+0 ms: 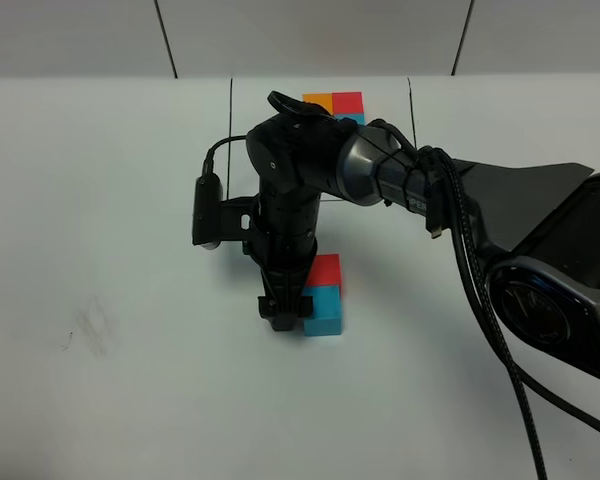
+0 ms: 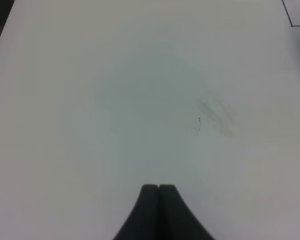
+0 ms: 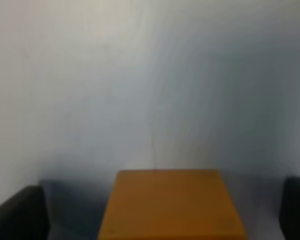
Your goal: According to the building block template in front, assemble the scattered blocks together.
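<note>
In the right wrist view the orange block (image 3: 171,205) lies on the white table between the fingers of my right gripper (image 3: 160,215). The fingers stand wide apart with a gap on each side, so the gripper is open. From above, the right gripper (image 1: 283,315) points down beside the blue block (image 1: 327,313) and hides the orange block. The red block (image 1: 326,270) sits directly behind the blue one, touching it. The template (image 1: 335,103) shows orange, red and a bit of blue behind the arm. My left gripper (image 2: 159,189) is shut and empty over bare table.
Thin black lines (image 1: 230,140) frame the template area at the back of the table. A faint grey smudge (image 1: 90,330) marks the table at the left. The right arm and its cables (image 1: 460,230) stretch in from the right.
</note>
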`<action>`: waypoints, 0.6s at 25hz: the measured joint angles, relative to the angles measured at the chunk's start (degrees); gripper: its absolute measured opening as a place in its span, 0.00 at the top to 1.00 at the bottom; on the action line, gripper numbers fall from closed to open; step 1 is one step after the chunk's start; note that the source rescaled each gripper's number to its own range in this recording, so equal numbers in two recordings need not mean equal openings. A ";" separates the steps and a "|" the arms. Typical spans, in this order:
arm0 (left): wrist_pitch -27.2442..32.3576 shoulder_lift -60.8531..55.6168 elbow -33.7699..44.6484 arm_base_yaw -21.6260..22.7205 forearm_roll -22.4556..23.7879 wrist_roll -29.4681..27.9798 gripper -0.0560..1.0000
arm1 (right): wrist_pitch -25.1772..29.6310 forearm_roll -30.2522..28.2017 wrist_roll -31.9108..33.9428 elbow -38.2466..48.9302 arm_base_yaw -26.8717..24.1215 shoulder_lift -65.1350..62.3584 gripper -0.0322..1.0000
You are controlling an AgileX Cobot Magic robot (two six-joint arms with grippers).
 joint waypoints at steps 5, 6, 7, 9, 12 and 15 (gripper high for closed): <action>0.00 0.00 0.00 0.00 0.00 0.06 0.95 | 1.45 -0.91 1.15 0.00 0.74 -3.82 0.13; 0.00 0.00 0.00 0.00 0.00 0.06 0.95 | 1.87 -1.40 1.65 0.00 0.94 -4.76 0.14; 0.00 0.00 0.00 0.00 0.00 0.06 0.95 | 2.32 -1.93 2.29 0.00 1.02 -6.10 0.14; 0.00 0.00 0.00 0.00 0.00 0.06 0.95 | 2.78 -2.64 2.93 0.04 1.06 -8.33 0.14; 0.00 0.00 0.00 0.00 0.00 0.06 0.95 | 3.69 -4.55 4.71 0.04 1.06 -12.59 0.14; 0.00 0.00 0.00 0.00 0.00 0.06 0.95 | 4.87 -7.08 6.78 0.04 1.06 -16.04 0.17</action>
